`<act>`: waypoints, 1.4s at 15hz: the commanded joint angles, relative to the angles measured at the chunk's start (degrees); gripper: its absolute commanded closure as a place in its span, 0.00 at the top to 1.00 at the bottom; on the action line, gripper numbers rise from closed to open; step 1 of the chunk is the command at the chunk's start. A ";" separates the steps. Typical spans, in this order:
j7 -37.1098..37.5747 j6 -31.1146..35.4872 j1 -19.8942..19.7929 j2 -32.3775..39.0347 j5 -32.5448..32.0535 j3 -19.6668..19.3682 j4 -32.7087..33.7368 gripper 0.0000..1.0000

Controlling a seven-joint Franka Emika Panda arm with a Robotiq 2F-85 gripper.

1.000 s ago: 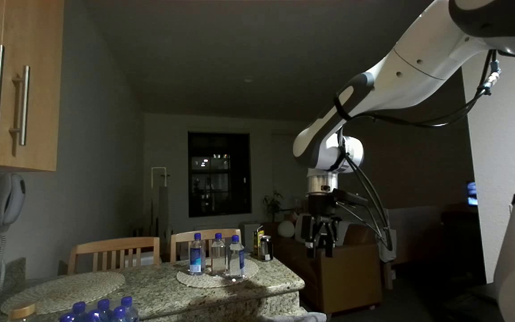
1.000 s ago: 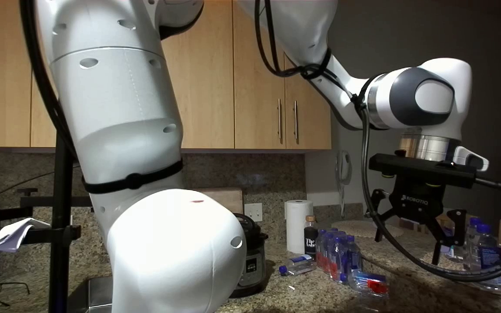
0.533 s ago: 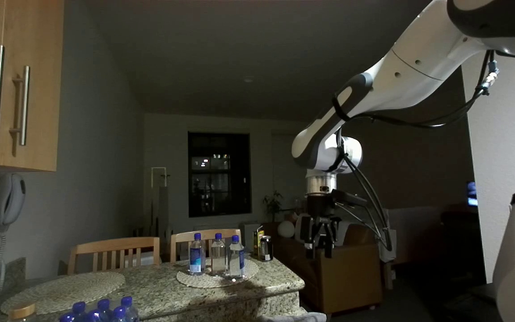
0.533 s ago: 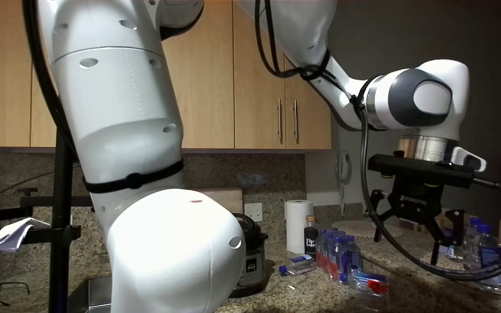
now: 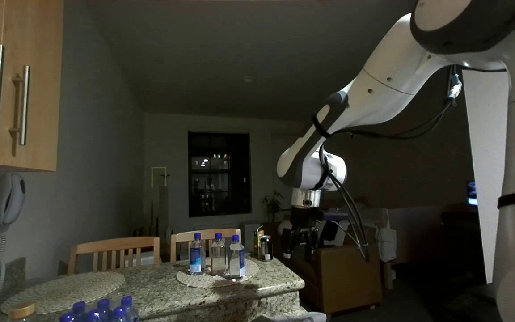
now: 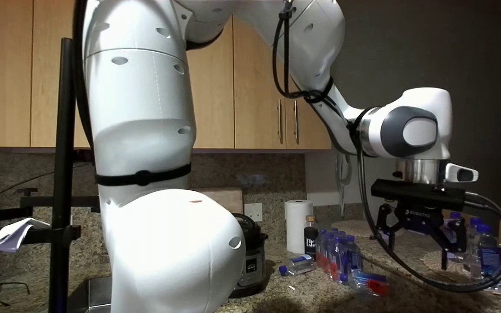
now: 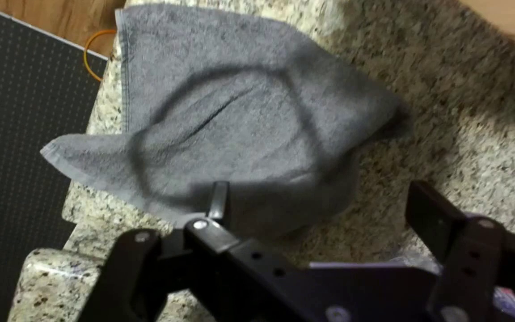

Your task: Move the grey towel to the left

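The grey towel (image 7: 221, 120) lies rumpled on the granite counter in the wrist view, with one corner hanging past the counter's edge. A strip of the towel (image 5: 291, 318) shows at the bottom of an exterior view; I do not see it in the view from behind the arm. My gripper (image 7: 322, 194) is open and empty above the towel's near part, with its shadow on the cloth. One finger (image 7: 220, 199) is over the towel and the opposite finger (image 7: 432, 214) is over bare granite. The gripper also shows in both exterior views (image 5: 298, 256) (image 6: 418, 254), held in the air.
Several upright water bottles (image 5: 197, 255) stand on a woven mat (image 5: 186, 281) beside a black can (image 5: 266, 248). More bottles (image 6: 337, 256), a lying bottle (image 6: 298, 266) and a paper towel roll (image 6: 299, 226) stand on the lower counter. The granite edge (image 7: 105, 109) drops to the floor.
The arm has swung and lowered. My gripper has come down and a little left in an exterior view, staying open. The bottles have not moved.
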 commanded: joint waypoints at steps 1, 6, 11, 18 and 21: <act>2.87 11.09 -2.26 7.14 0.05 1.75 1.26 1.00; 10.96 19.87 -5.55 18.60 -6.55 1.65 4.26 1.00; 19.22 19.09 -7.25 27.72 -6.41 1.70 11.77 1.00; 26.39 16.13 -7.93 31.57 -7.40 0.94 16.52 1.00; 27.25 15.20 -7.48 32.67 -7.93 0.89 17.16 1.00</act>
